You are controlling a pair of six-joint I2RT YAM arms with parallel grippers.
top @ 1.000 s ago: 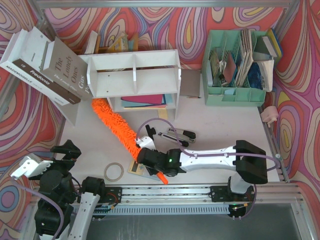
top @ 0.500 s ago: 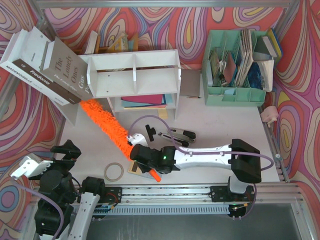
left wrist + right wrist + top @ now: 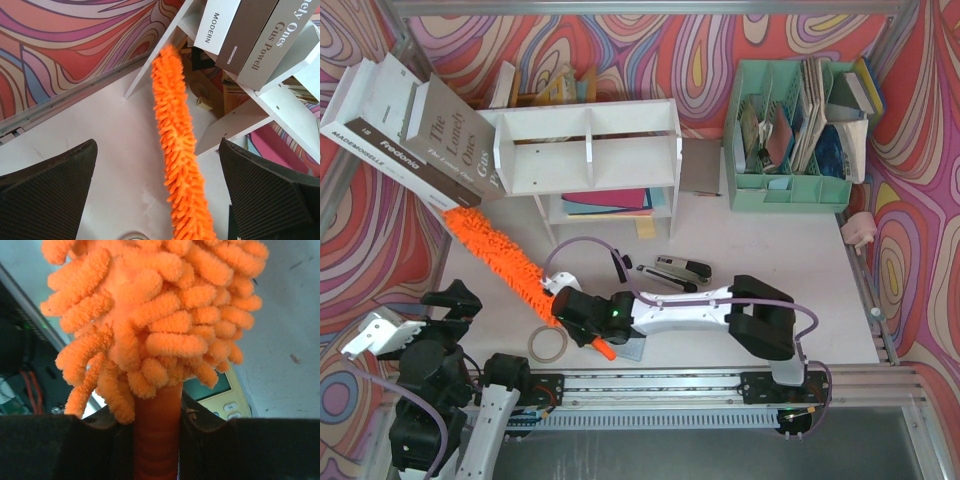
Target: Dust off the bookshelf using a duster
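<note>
Near the table's front edge, the right tool clamps the handle of the duster; the left tool gapes wide.

Overhead, two wrist views; common duster

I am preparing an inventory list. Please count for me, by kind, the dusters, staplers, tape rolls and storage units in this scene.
duster: 1
stapler: 1
tape roll: 1
storage units: 2 (bookshelf, file organizer)
Total: 5
</note>
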